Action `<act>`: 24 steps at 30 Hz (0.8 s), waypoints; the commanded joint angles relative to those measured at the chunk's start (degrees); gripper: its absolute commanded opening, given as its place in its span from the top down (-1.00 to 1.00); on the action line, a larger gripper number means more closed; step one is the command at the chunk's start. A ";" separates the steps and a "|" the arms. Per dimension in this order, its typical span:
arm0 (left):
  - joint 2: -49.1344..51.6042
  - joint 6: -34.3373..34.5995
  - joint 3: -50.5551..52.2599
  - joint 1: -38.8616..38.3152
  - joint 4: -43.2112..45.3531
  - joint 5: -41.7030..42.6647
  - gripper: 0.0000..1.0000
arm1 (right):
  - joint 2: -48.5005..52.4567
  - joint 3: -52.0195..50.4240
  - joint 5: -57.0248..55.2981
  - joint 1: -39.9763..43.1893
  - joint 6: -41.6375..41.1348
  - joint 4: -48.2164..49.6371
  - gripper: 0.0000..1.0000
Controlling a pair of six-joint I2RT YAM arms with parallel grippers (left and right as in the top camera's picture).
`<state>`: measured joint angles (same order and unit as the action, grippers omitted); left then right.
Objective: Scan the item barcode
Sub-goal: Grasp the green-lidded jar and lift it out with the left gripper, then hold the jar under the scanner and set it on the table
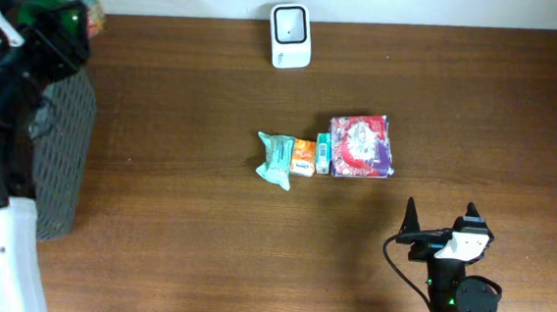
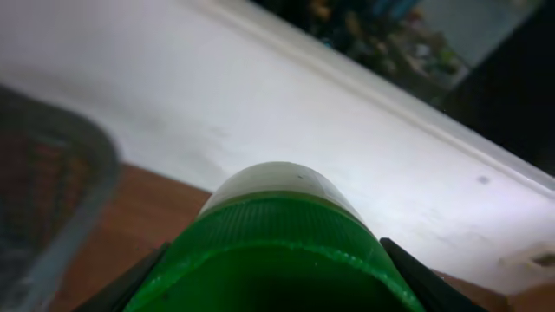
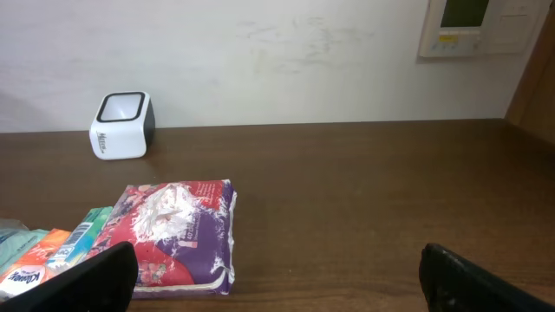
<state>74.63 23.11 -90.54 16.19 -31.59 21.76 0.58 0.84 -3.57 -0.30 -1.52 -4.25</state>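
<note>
The item in hand is a container with a ribbed green lid (image 2: 277, 251); it fills the bottom of the left wrist view, pressed between both black fingers. From overhead, my left gripper (image 1: 60, 25) is shut on this green-lidded container (image 1: 72, 12) at the far left corner, above a grey mesh basket (image 1: 62, 161). The white barcode scanner (image 1: 290, 36) stands at the table's back edge, also visible as a white scanner (image 3: 121, 126) in the right wrist view. My right gripper (image 1: 440, 215) hovers open and empty near the front right, its fingers (image 3: 78, 277) wide apart.
A row of goods lies mid-table: a teal packet (image 1: 275, 160), a small orange pack (image 1: 303, 158), a thin teal box (image 1: 323, 153) and a red-and-purple packet (image 1: 361, 145). The mesh basket's wall (image 2: 52, 199) is close on my left.
</note>
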 commanded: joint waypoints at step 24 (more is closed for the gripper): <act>38.40 -13.35 -1.27 -36.06 -12.85 -28.04 -0.32 | -0.37 -0.52 -0.09 0.33 -0.28 -0.17 -0.97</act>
<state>109.40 10.04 -90.80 -19.57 -45.63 -6.04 0.58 0.84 -3.57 -0.30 -1.52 -4.25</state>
